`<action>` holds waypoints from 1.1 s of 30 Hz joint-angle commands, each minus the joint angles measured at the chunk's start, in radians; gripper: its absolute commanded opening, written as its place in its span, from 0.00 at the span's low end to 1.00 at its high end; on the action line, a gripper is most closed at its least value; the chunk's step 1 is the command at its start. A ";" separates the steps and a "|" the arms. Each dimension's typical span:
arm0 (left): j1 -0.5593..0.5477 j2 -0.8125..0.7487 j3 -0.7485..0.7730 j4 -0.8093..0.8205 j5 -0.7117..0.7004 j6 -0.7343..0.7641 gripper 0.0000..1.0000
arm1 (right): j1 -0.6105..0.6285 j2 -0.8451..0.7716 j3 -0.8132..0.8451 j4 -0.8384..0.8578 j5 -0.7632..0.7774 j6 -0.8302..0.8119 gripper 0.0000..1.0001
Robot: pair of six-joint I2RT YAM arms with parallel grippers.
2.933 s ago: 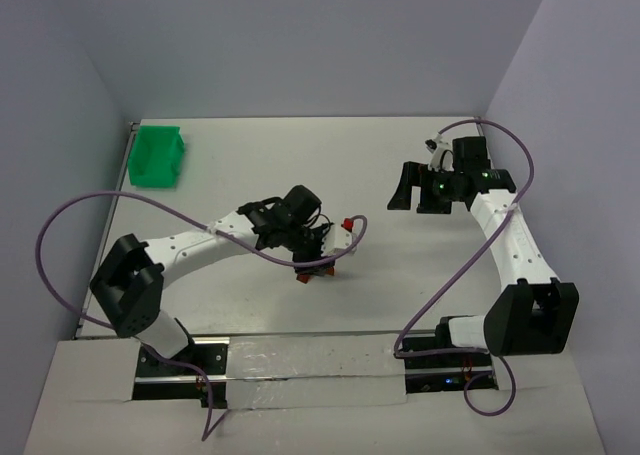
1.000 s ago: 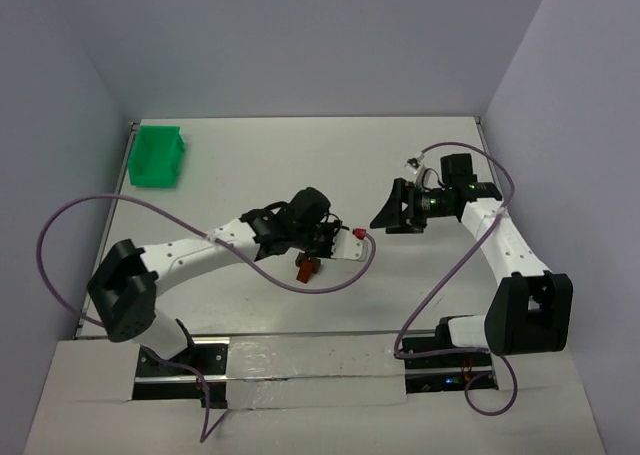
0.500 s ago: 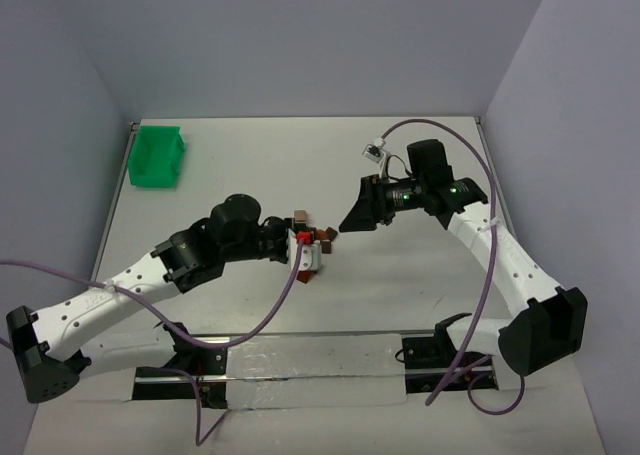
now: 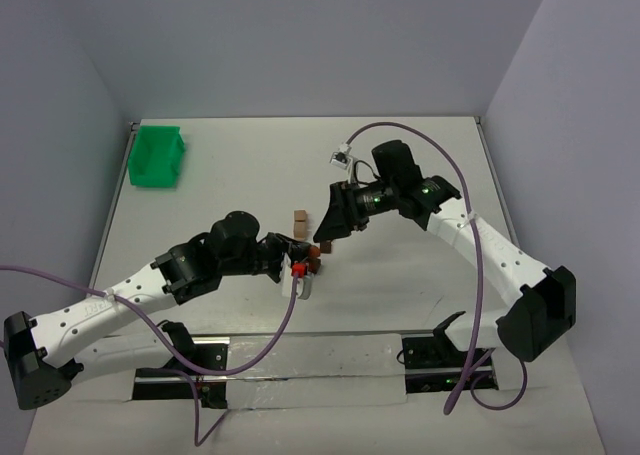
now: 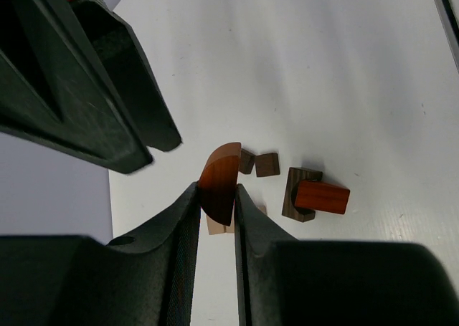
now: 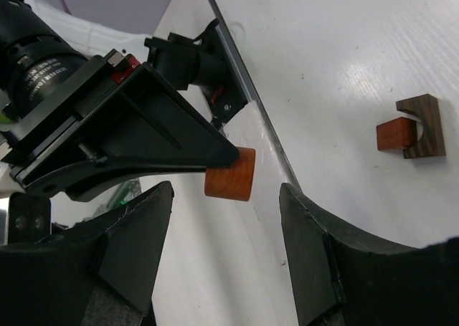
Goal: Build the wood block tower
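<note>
My left gripper (image 5: 216,191) is shut on a reddish-brown block with a rounded edge (image 5: 219,181) and holds it above the table. Under it lie a light tan block (image 5: 215,226), two small dark brown blocks (image 5: 267,165) and a dark brown notched block (image 5: 300,193) with a reddish-brown cuboid (image 5: 323,197) resting in it. My right gripper (image 6: 226,190) is open and empty, its fingers (image 6: 140,243) either side of the held block (image 6: 231,174), just short of it. In the top view the two grippers meet mid-table, left (image 4: 298,261) and right (image 4: 328,233), beside a tan block (image 4: 299,220).
A bright green plastic tray (image 4: 156,157) stands at the table's far left corner. The white table (image 4: 420,165) is walled at the back and sides. The right arm's purple cable (image 4: 400,127) arcs above the table's right half.
</note>
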 commanded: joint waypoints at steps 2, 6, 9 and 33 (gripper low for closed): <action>-0.003 -0.016 0.006 0.045 0.018 0.038 0.00 | 0.072 0.030 0.051 -0.027 0.079 0.000 0.67; -0.003 -0.028 -0.005 0.063 0.004 0.024 0.00 | 0.083 0.014 0.024 -0.007 0.121 0.026 0.66; -0.003 -0.033 -0.009 0.092 -0.023 -0.014 0.00 | 0.083 -0.003 0.004 0.018 0.138 0.039 0.63; -0.002 -0.055 -0.028 0.128 -0.069 -0.076 0.00 | 0.083 0.012 0.016 0.056 0.068 0.056 0.62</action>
